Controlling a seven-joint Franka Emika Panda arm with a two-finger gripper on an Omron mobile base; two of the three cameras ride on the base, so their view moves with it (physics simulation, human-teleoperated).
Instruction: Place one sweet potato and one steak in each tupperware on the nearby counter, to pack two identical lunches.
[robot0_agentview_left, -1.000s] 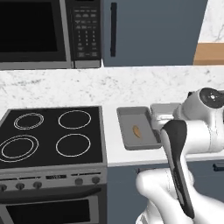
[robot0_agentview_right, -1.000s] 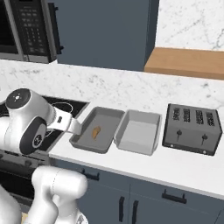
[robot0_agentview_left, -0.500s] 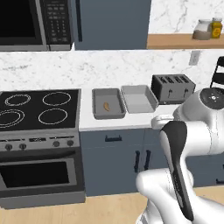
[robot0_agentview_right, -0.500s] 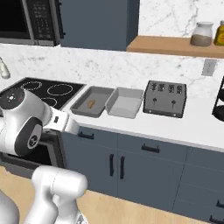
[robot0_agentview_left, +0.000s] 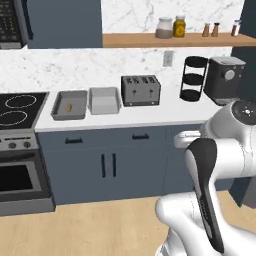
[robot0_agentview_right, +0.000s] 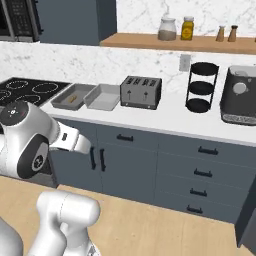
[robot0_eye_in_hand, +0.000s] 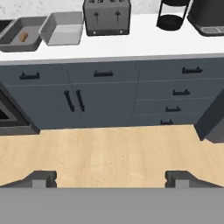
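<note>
Two shallow rectangular grey tupperware trays sit side by side on the long white countertop (robot0_agentview_left: 150, 112) over blue-grey cabinets with black handles. We see the darker grey tray (robot0_agentview_left: 68, 104) nearest the black glass cooktop (robot0_agentview_left: 17, 107), and the lighter grey tray (robot0_agentview_left: 104, 99) just beside it, their long rims close together or touching (we cannot tell which). One small orange-brown item — by its colour a sweet potato (robot0_agentview_left: 69, 107) — lies in the darker tray; the lighter tray holds nothing we can make out. From the hand view the same pair shows at the upper left, the darker tray (robot0_eye_in_hand: 20, 37) with the orange piece (robot0_eye_in_hand: 23, 36) in it and the lighter tray (robot0_eye_in_hand: 63, 29) next to it.

Right of the trays stands the slotted grey metal toaster (robot0_agentview_left: 141, 90), then a black three-tier round rack (robot0_agentview_left: 193, 78) and a dark grey coffee machine (robot0_agentview_left: 224, 79). Above them a brown wooden wall shelf (robot0_agentview_left: 170, 40) carries jars and small shakers.

Our two-finger gripper (robot0_eye_in_hand: 111, 178) hangs well back from the counter, over the pale wooden floor (robot0_eye_in_hand: 109, 153), its dark finger tips (robot0_eye_in_hand: 41, 178) spread wide apart with nothing between them. The white arm (robot0_agentview_right: 30, 145) is folded close to the base, well apart from both trays.
</note>
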